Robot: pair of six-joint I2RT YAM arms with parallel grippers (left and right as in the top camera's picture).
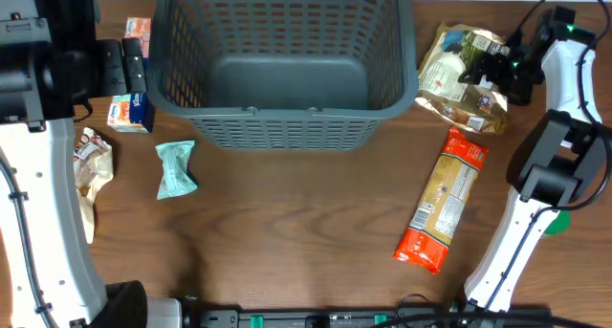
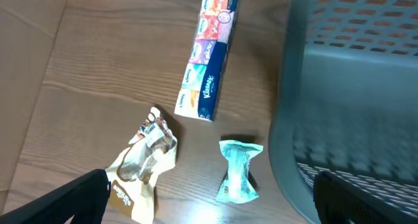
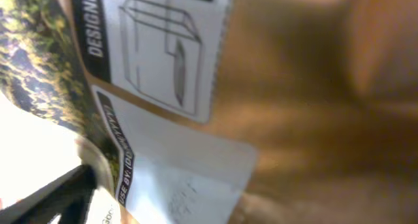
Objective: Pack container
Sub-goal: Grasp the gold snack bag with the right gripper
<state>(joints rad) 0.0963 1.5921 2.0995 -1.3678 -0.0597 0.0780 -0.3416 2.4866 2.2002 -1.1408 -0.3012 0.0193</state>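
Observation:
The container (image 1: 283,127) is a large grey-blue slotted basket at the back centre, with nothing inside; its wall shows in the left wrist view (image 2: 353,87). My left gripper (image 1: 137,72) hangs open (image 2: 209,208) above the left items, holding nothing. My right gripper (image 1: 485,68) is down on a gold and white bag (image 1: 459,79) right of the basket. In the right wrist view the bag (image 3: 196,87) fills the frame. One finger shows far out at the lower left, so the jaws (image 3: 209,204) look open; the other finger is hidden.
Left of the basket lie a Kleenex tissue pack (image 1: 134,113) (image 2: 208,54), a teal packet (image 1: 176,168) (image 2: 238,172) and a brown and white snack packet (image 1: 93,165) (image 2: 144,165). An orange pasta packet (image 1: 446,199) lies at the right front.

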